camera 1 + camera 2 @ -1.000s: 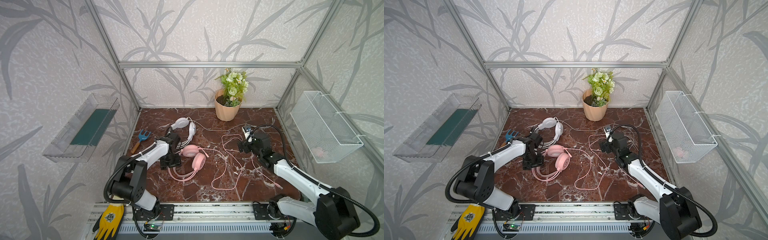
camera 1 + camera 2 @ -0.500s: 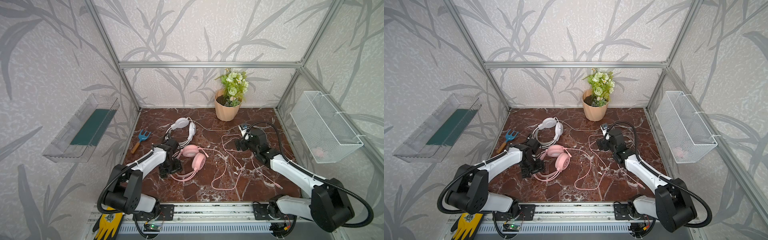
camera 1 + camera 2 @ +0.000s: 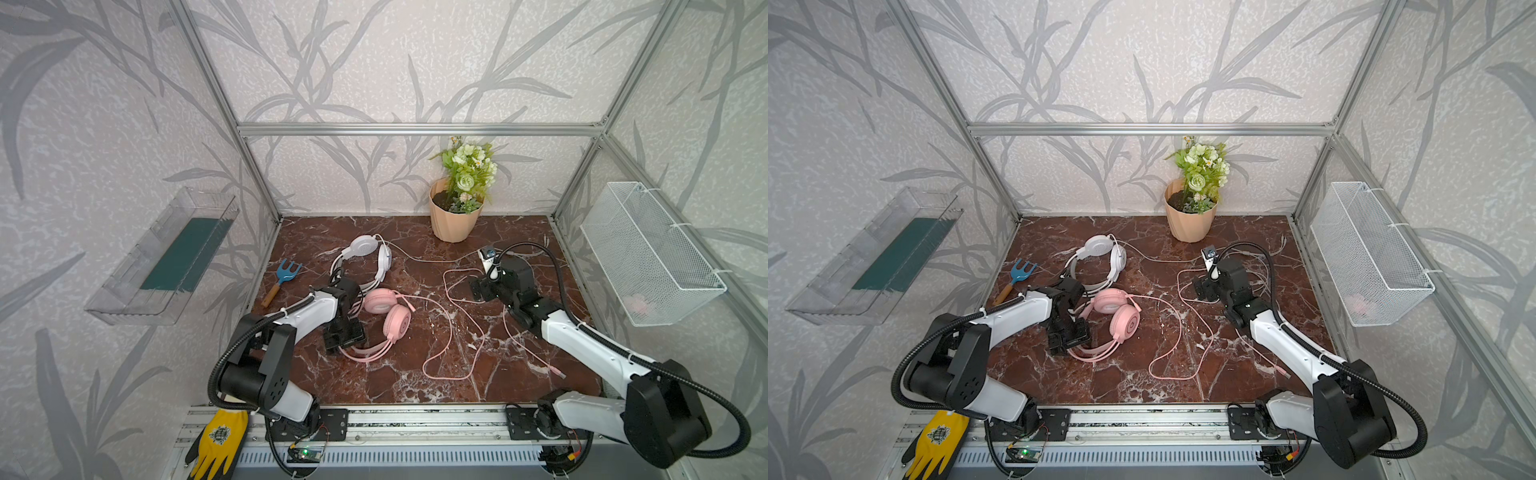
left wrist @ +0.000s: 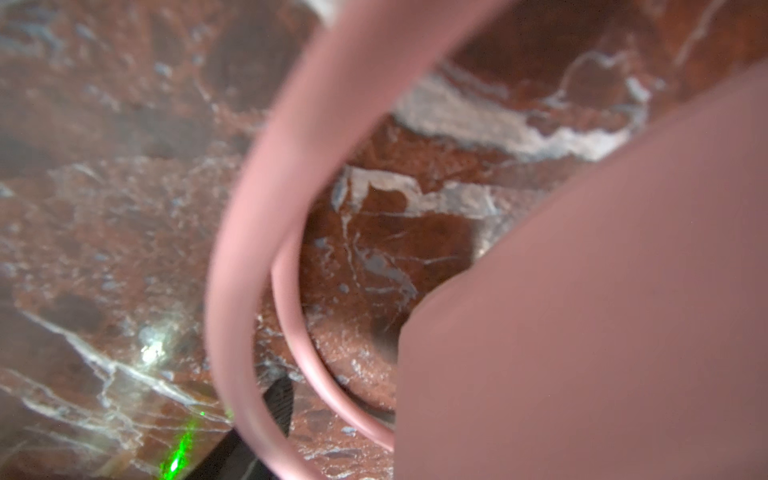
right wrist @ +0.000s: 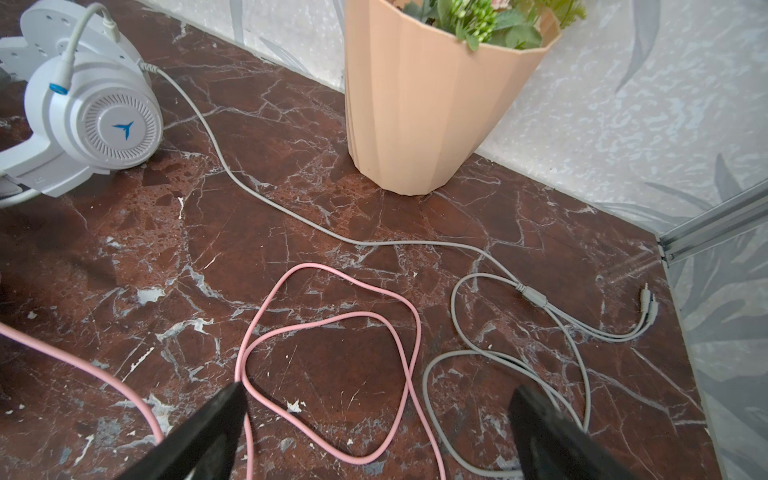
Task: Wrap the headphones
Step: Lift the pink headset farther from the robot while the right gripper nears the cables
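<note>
Two jobs here, most likely: hold the pink headphones [image 3: 386, 316] still, then gather up the pink cable [image 5: 332, 328].

Best way to do it: pinch the pink headband [image 4: 249, 249] deep between the fingers, not at the tips. Squeeze softly so nothing slides or snaps. Bring the other hand straight down on one strand only. Stay off the white cable [image 5: 291, 212] to keep the two from tangling.

Left gripper [image 3: 345, 337]: low on the table, right up against the pink headband, with the pink earcups just past its tip. Too blurry up close to tell if closed on the band or only touching it.

Right gripper [image 5: 374, 399]: spread wide, holding nothing. Pink cable loops right under and just ahead of its fingers. White cable close beside one finger and running on ahead. White headphones [image 3: 365, 257] well to the left of it and just beyond the left gripper.
</note>
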